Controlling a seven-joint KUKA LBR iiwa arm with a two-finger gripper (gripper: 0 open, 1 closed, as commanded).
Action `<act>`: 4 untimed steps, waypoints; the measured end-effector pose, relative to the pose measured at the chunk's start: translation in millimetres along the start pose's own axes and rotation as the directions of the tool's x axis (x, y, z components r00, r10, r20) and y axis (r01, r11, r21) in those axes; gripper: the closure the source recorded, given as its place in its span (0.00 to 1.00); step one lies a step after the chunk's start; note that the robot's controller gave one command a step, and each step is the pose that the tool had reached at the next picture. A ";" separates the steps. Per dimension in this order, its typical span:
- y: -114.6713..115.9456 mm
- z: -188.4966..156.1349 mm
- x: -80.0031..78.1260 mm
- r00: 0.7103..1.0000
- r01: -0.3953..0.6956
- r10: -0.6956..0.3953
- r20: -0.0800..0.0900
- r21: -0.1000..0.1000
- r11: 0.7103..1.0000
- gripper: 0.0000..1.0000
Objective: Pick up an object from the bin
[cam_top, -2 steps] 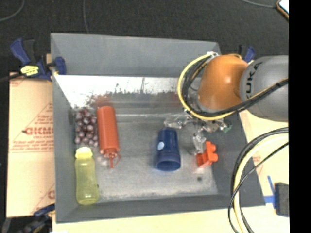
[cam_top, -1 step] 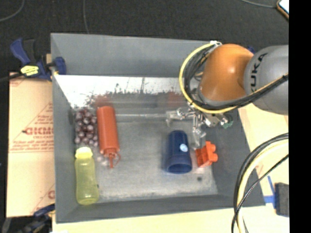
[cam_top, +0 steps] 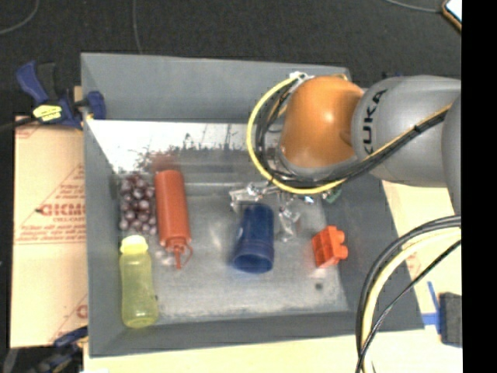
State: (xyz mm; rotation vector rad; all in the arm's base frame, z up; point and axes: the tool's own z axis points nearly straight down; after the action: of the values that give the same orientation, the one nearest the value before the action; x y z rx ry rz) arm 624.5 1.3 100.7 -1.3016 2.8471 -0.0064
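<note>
From where I stand, the job looks barely half begun. The gripper point(cam_top: 268, 207) is down inside the bin point(cam_top: 194, 84), at the upper end of a blue cup point(cam_top: 254, 243) that lies on its side near the middle of the floor, its open mouth turned toward the near wall. The metal fingers point(cam_top: 245, 196) look spread, one to each side of the cup's far end, with nothing pinched between them. I can't make out whether they touch the cup, because the orange cover point(cam_top: 318, 123) on the wrist hangs right above them.

The cup rests flat on the bin floor, so nothing has been lifted. Everything else lies untouched around it:
- a red-orange squeeze bottle point(cam_top: 172, 208) lying just left of the cup
- a bunch of dark purple grapes point(cam_top: 134, 200) beyond that bottle, further left
- a yellow bottle point(cam_top: 137, 282) to the cup's lower left, well apart from it
- a small orange toy brick point(cam_top: 328, 245) just right of the cup

By my reckoning the approach is done, and the rest remains: closing on the cup, getting a firm hold and raising it clear of the bin. A round cup lying on its side may roll or slip as the fingers come together, so I'd say the grip is the doubtful part.
</note>
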 end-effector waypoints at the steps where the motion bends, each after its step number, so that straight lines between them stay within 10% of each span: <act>1: -6.5 27.4 36.4 0.991 0.134 -0.134 0.005 0.013 0.991 0.00; 2: 16.4 28.8 -53.0 0.969 0.247 -0.247 0.010 0.012 0.969 1.00; 4: 18.1 9.3 -51.3 0.970 0.245 -0.245 0.006 0.005 0.970 1.00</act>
State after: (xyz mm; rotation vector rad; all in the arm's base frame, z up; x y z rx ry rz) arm 644.5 51.9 91.7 -1.6391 2.6588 -0.0098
